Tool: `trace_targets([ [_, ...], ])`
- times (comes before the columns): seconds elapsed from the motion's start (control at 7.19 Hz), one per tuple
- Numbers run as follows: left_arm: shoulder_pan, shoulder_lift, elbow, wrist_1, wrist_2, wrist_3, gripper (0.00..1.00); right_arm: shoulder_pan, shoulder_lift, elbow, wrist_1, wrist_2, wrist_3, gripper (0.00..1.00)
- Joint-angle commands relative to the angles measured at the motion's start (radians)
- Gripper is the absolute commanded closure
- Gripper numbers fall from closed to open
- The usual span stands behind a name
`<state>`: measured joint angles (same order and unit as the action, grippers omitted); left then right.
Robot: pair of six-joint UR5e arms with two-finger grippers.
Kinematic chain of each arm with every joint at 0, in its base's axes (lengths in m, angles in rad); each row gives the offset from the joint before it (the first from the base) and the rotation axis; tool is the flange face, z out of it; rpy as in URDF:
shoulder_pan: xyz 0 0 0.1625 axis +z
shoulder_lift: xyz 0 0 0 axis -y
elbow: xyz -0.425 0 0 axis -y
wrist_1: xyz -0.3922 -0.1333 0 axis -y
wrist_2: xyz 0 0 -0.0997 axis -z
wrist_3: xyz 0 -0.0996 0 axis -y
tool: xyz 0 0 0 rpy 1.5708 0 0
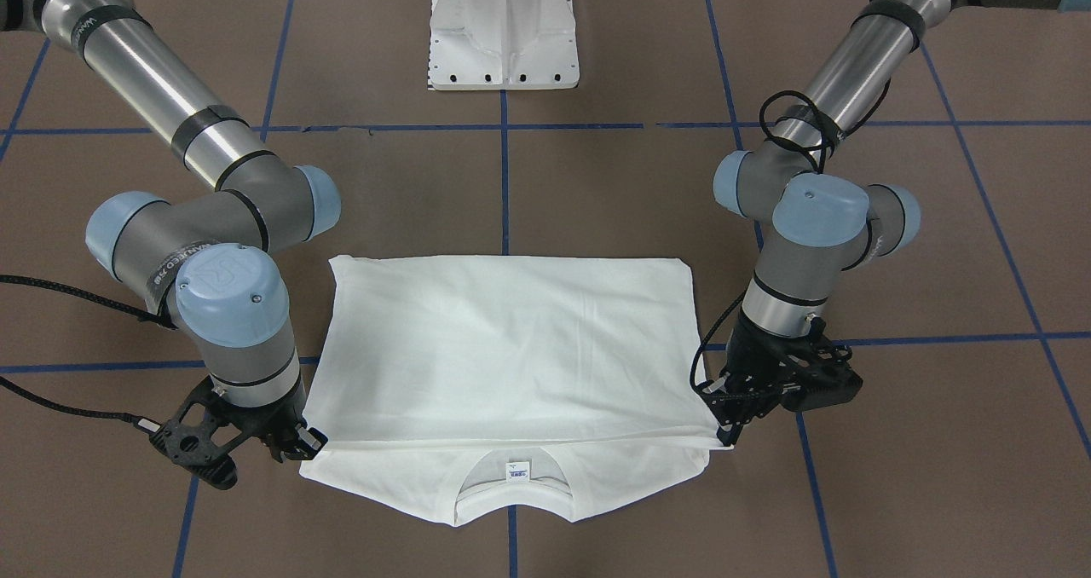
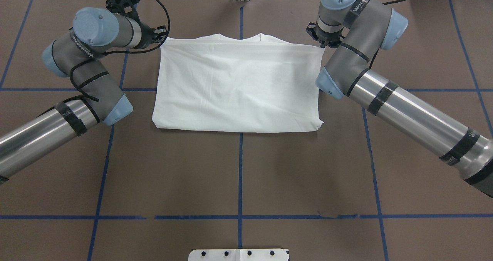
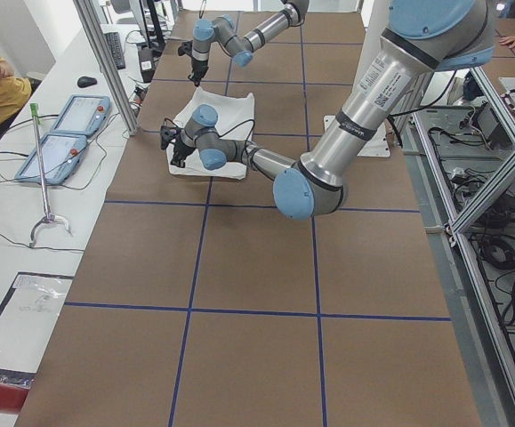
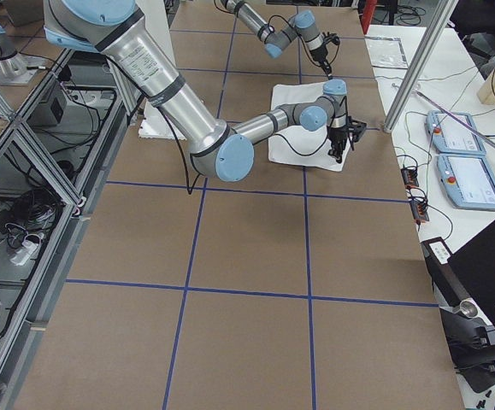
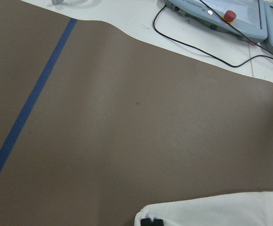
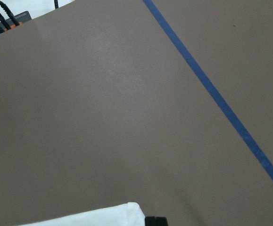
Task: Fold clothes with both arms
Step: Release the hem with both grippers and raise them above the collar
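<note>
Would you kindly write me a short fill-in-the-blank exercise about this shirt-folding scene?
1. The folded T-shirt is ___ in colour.
2. Of the T-shirt's two ends, the one with the collar lies ___ from the pedestal base.
3. The tape lines crossing the brown table are ___.
4. The left gripper and the right gripper each sit at a ___ of the shirt's folded-over top layer.

Missing words: white; farther; blue; corner.
</note>
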<state>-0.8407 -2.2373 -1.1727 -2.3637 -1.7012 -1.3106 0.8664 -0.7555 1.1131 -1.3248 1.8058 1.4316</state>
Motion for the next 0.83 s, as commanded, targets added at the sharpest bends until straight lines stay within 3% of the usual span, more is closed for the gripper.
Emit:
trace_targets([
  [0.0, -0.001, -0.001, 0.01, -0.008, 0.0, 0.007, 0.77, -0.003, 0.01, -0.006, 0.001, -0.003, -0.002, 1.0],
  [0.14, -0.001, -0.001, 0.017, -0.008, -0.002, 0.007, 0.67, -0.003, 0.016, -0.006, 0.001, -0.006, 0.001, 0.89],
  [0.28, -0.001, 0.001, 0.028, -0.018, -0.002, 0.007, 0.57, -0.003, 0.021, -0.004, 0.006, -0.005, 0.006, 0.54],
  [0.7, -0.006, 0.01, 0.03, -0.049, -0.008, 0.004, 0.47, 0.013, -0.021, 0.051, 0.079, 0.015, 0.015, 0.45],
])
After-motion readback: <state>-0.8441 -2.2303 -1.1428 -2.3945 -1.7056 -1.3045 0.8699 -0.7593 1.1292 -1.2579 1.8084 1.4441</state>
